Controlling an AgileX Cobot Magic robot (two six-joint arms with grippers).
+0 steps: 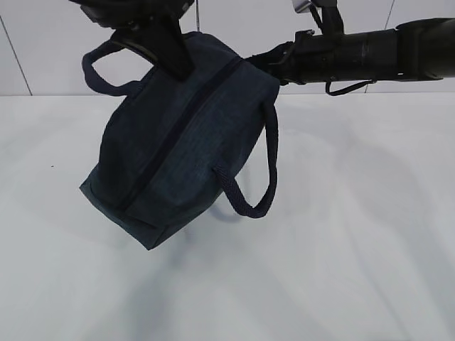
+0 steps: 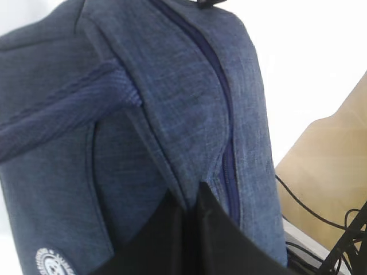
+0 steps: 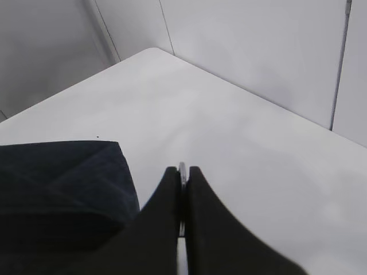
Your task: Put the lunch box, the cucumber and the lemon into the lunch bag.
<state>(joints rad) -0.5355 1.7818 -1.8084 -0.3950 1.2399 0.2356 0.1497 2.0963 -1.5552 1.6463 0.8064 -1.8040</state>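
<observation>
We hold the lunch bag (image 1: 178, 135) tilted above the white table (image 1: 341, 249), zipper (image 1: 181, 121) closed, contents unseen. Our left gripper (image 2: 192, 229) is clamped on its fabric; our right gripper (image 3: 182, 195) pinches the zipper ring (image 3: 182, 172).

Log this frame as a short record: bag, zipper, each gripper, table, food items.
bag: navy lunch bag held up off the white table, tilted
zipper: looks closed along the visible length
left gripper: shut, pinching the bag's fabric beside the zipper
right gripper: shut on a thin metal ring, probably the zipper pull
handles: one loop hangs down, the other sticks out to the left
lunch box, cucumber, lemon: not visible in any view
</observation>
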